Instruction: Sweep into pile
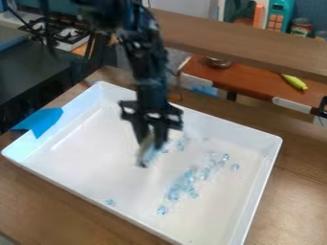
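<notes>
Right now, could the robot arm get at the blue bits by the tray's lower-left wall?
Probably yes: its gripper hangs low over the tray, with nothing standing between it and those blue bits.

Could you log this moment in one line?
task: sweep into pile; black robot gripper: over white rectangular tray; pale item at its tip: blurred; small translucent blue pieces: loose band, several strays; pile: not yet gathered

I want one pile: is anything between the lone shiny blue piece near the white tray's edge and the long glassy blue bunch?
Nothing visible between the blue piece and the blue bunch, just bare white tray.
</notes>
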`<state>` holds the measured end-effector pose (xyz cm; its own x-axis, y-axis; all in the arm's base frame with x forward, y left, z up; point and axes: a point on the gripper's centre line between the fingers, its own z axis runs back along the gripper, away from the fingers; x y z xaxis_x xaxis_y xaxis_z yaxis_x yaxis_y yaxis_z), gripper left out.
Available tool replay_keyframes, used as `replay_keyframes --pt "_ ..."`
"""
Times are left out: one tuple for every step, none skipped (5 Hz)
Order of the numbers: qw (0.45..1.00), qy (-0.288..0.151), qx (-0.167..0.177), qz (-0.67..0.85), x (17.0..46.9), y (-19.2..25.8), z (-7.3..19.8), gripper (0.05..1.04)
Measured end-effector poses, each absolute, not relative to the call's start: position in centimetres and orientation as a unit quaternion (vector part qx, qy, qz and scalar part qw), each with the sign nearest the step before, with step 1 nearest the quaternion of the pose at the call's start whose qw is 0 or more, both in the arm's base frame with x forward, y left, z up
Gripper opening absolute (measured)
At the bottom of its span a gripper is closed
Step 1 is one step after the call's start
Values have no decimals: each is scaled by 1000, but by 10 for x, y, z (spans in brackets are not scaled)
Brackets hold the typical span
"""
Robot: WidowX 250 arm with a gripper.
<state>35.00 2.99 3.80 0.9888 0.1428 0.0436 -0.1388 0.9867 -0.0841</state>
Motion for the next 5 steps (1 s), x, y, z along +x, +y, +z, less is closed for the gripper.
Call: replay_keyframes --pt "998 -43 6 44 369 68 55 381" --pt "998 -19 29 49 373 114 41 381" --pt "998 -7 47 32 376 129 36 381" --pt "998 -2 63 20 372 135 30 381" --pt "998 5 65 16 367 135 22 381"
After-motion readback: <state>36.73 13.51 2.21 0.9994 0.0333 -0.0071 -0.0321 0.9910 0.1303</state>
